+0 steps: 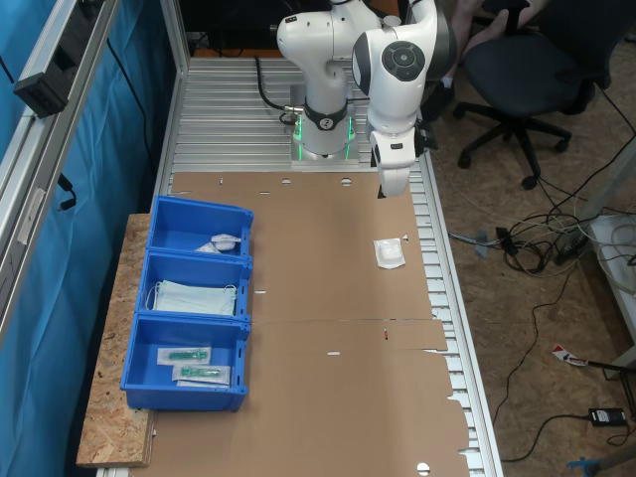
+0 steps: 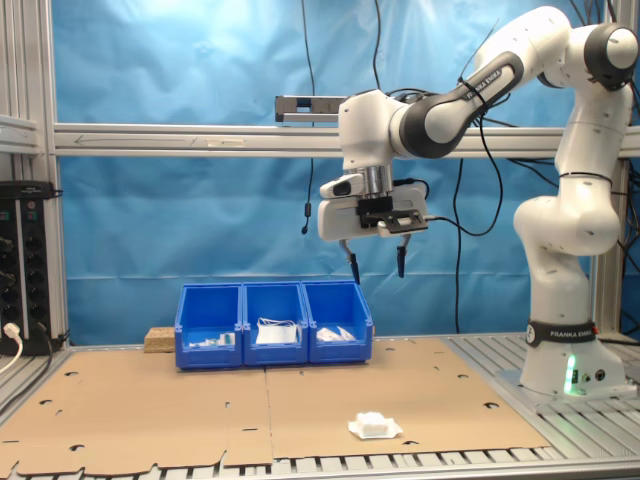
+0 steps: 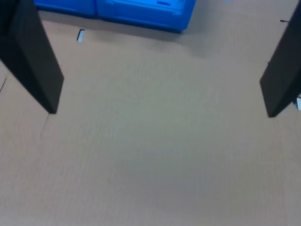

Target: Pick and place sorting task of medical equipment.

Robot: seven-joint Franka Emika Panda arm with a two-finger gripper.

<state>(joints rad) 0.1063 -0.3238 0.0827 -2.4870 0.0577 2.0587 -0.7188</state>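
packet (image 1: 390, 252) flat on cardboard (image 1: 328, 298), squarish, no clear long axis | fingers (image 2: 354, 268) spread wide, empty, high above

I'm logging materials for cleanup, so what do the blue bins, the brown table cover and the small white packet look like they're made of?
Blue bins: likely rigid moulded plastic, with smooth, slightly glossy walls.
Brown table cover: looks like matte corrugated cardboard, with die-cut slots, seams and ragged edges.
White packet: probably sealed paper or plastic film, slightly crinkled; too small to tell which.
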